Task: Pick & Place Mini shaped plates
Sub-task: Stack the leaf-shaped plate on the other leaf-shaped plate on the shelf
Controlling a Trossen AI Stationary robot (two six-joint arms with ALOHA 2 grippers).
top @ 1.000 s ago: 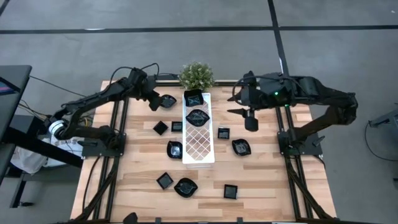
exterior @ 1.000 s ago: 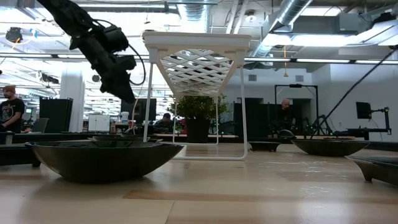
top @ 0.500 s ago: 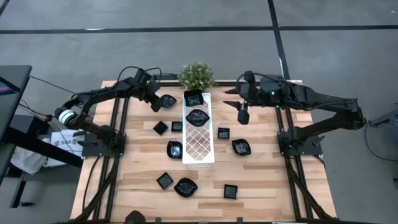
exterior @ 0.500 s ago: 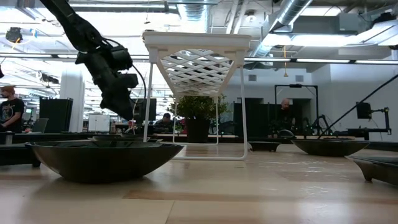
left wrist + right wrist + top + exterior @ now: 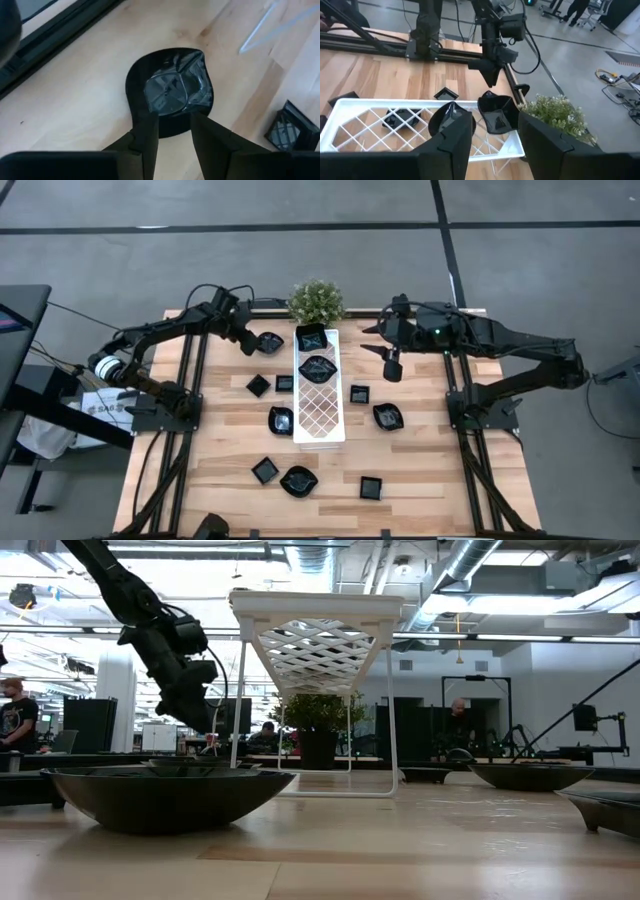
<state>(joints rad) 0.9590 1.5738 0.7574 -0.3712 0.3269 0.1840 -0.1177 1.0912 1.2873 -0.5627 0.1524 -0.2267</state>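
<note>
Several mini shaped plates, glossy and black, lie scattered on the wooden table [image 5: 220, 450]. Two more lie on the far end of the long white lattice tray [image 5: 320, 395]: a squarish one [image 5: 312, 337] and a leaf-like one [image 5: 317, 367]. A rounded plate [image 5: 270, 341] rests on the table left of the tray's far end. My left gripper [image 5: 251, 346] is open, slanting down over that plate [image 5: 170, 95], one finger [image 5: 148, 132] at each side of its near rim. My right gripper [image 5: 390, 366] hangs open and empty, high above the table right of the tray. My left gripper slants down from the table's left with its two fingers at either side of the rounded plate's near rim [image 5: 172, 131]. Whether they touch the rim I cannot tell. The plate lies flat on the table.
A potted plant [image 5: 316, 301] stands at the far edge behind the tray, which stands on thin white legs [image 5: 390, 710]. Small square plates [image 5: 258, 385] [image 5: 284, 383] lie near the left gripper; others lie at mid-right [image 5: 388, 416] and near the front [image 5: 299, 480]. People sit beyond the table.
My left gripper has sunk toward the rounded plate at the far left and then held still. My right arm has stretched out, and its gripper has shifted a little toward the tray and the far edge. No plate has moved.
</note>
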